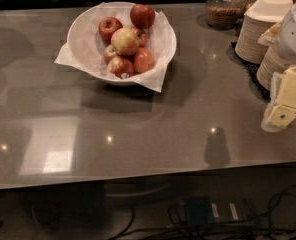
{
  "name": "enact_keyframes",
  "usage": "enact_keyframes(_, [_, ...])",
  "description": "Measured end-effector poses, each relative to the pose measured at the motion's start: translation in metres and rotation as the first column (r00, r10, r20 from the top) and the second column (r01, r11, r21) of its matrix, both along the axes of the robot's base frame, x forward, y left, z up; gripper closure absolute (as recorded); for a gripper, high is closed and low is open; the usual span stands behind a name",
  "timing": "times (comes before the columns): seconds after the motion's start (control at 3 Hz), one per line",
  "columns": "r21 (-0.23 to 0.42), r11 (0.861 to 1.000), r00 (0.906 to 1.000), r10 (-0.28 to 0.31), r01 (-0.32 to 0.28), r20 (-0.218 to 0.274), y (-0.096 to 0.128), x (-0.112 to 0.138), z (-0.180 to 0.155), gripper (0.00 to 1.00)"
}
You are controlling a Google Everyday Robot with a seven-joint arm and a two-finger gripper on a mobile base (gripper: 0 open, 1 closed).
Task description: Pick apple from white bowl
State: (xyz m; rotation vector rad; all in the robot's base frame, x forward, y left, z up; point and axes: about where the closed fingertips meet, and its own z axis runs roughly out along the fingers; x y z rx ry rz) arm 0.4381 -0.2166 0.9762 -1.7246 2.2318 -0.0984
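Observation:
The white bowl (88,21), lined with white paper whose corners hang over its rim, stands at the back left of the grey counter (138,129). The pale yellow apple (124,40) lies on top of the pile in the bowl's middle, among several darker red apples (142,15). My gripper (284,106), white and cream coloured, hangs at the right edge of the view, above the counter's right side, far right of the bowl and empty.
Stacks of beige paper plates (258,34) stand at the back right, behind my arm, on a dark mat. A glass jar (225,6) with grainy contents stands at the back. Cables (213,219) lie on the floor below the counter's front edge.

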Motion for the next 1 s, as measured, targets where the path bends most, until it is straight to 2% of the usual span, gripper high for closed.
enact_keyframes(0.33, [0.0, 1.0, 1.0, 0.0, 0.0, 0.0, 0.0, 0.0, 0.0, 0.0])
enact_keyframes(0.67, [0.06, 0.998, 0.9992, 0.023, -0.025, 0.032, 0.012, 0.013, 0.002, 0.0])
enact_keyframes(1.0, [0.163, 0.985, 0.9956, 0.035, -0.049, 0.087, 0.032, 0.041, 0.005, 0.0])
